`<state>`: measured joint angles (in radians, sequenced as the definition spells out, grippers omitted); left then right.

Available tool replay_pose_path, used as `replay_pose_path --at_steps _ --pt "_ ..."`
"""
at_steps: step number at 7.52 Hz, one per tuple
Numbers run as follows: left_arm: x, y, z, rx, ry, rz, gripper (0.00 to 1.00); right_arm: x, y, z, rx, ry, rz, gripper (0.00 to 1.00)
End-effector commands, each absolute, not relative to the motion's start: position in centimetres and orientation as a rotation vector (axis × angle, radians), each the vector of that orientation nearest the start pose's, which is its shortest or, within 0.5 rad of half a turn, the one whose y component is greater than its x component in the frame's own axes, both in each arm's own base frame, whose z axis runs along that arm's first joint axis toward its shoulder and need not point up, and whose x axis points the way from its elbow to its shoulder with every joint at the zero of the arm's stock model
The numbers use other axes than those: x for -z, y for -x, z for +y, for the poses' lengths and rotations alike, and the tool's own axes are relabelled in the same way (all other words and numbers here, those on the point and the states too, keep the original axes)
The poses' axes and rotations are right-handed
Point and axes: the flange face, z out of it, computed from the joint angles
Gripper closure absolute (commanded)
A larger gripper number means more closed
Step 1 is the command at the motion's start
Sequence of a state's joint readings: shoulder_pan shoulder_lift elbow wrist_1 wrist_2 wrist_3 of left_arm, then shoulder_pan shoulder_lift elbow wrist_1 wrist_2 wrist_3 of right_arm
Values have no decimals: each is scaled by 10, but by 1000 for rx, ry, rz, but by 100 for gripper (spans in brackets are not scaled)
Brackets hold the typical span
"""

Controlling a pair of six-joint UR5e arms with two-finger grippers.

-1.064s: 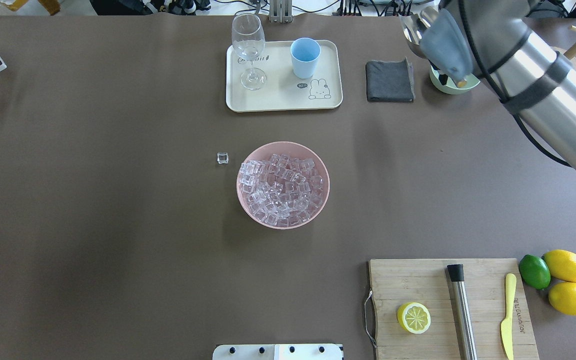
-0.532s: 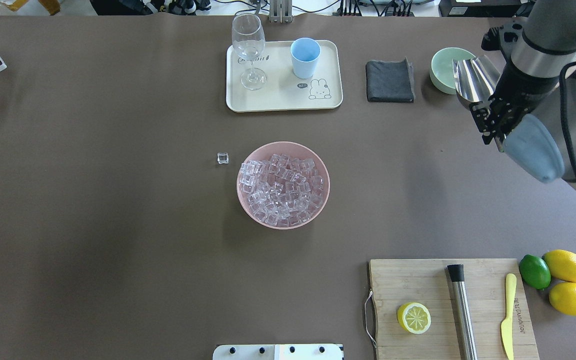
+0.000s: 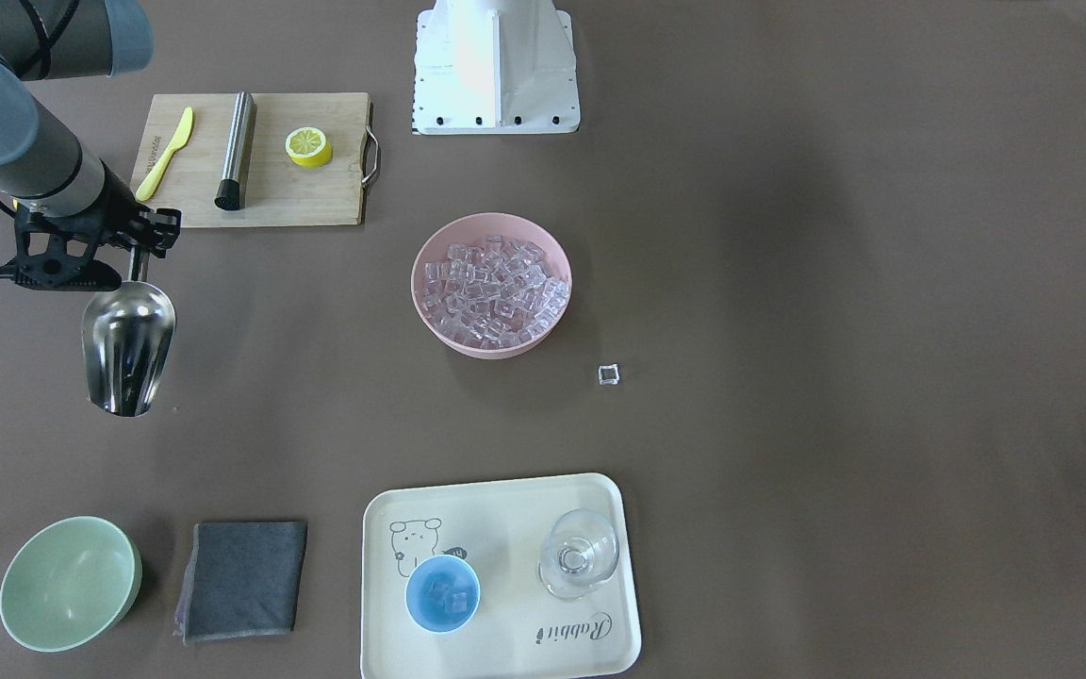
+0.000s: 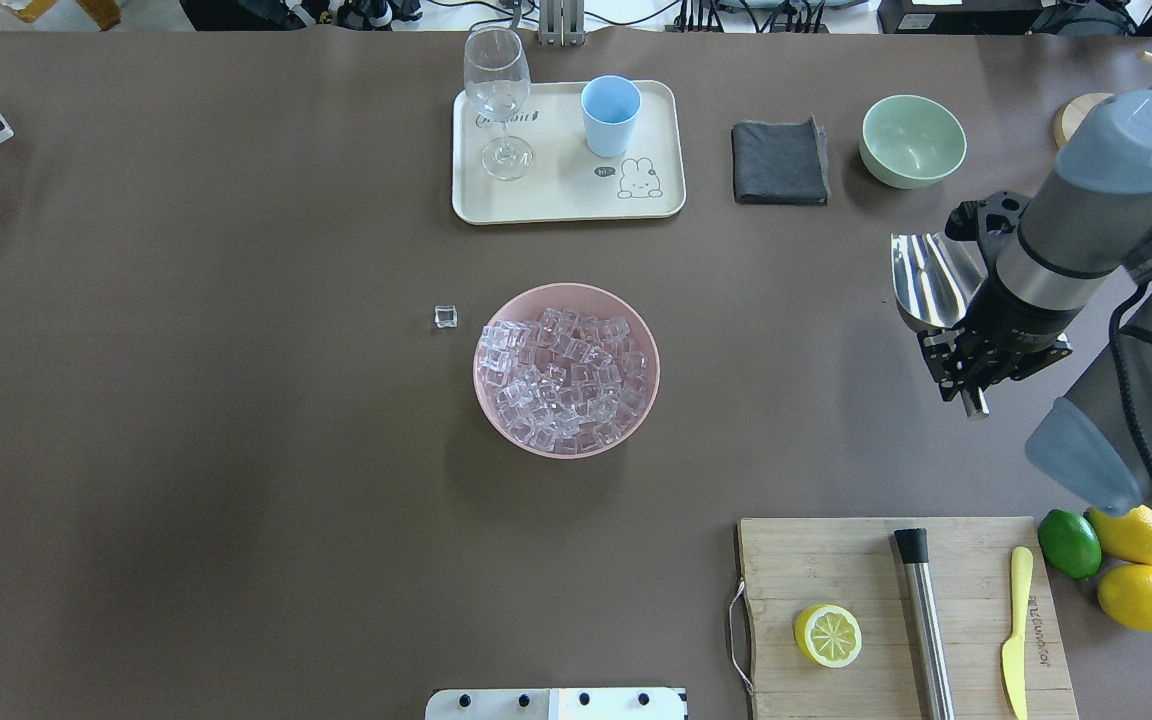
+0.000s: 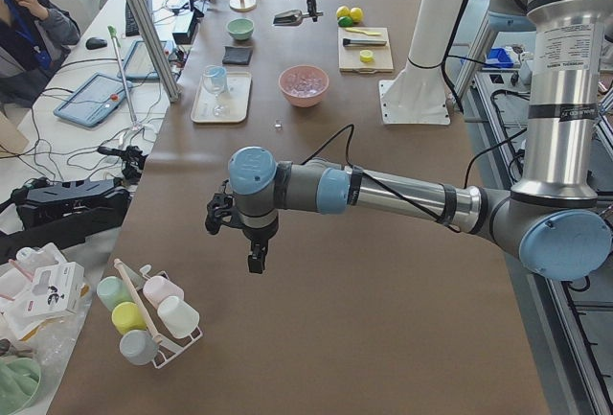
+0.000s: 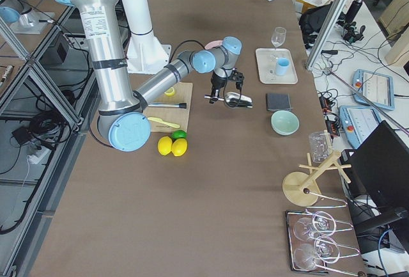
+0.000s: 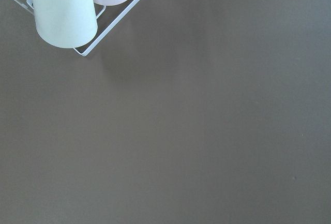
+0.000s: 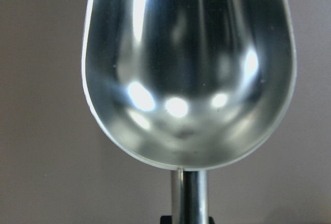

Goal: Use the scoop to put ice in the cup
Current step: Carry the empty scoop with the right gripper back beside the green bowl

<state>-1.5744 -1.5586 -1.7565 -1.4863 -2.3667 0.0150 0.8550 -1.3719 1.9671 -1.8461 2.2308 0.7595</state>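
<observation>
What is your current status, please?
Right hand shut on scoop, empty. Left hand beside drying rack, empty, open or shut unclear. Some ice in cup. Nothing blocking pink bowl.

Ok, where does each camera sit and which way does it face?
Front-facing: across the table, looking down toward the robot base; right gripper holds the scoop at view left.
Overhead: behind the robot, looking forward and down; right arm at right.
Exterior left: table end, looking along it; left gripper near.
Exterior right: opposite end; right arm near.
Left wrist: down on table and a wire rack; no gripper.
Right wrist: along the handle into the empty scoop.
Shared: front-facing and overhead both show pink bowl, cup, loose ice cube.
</observation>
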Motion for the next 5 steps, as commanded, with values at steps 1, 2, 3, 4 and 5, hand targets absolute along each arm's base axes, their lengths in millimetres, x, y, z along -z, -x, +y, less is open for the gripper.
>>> replay_pose_path --at_steps 1,2,3,4,5 --pt "-582 64 -487 -41 -90 795 2 -437 348 -425 73 262 -690 100" --pt "-579 65 -486 -42 -97 795 2 -443 358 -422 70 270 -690 100" --pt "-580 65 -486 -41 -94 793 2 -445 362 -420 75 273 -685 100" --pt "-582 65 -485 -40 -91 795 2 -449 364 -420 76 277 -680 100" --pt "-579 65 -486 -42 -95 793 2 -449 365 -419 77 277 -679 100"
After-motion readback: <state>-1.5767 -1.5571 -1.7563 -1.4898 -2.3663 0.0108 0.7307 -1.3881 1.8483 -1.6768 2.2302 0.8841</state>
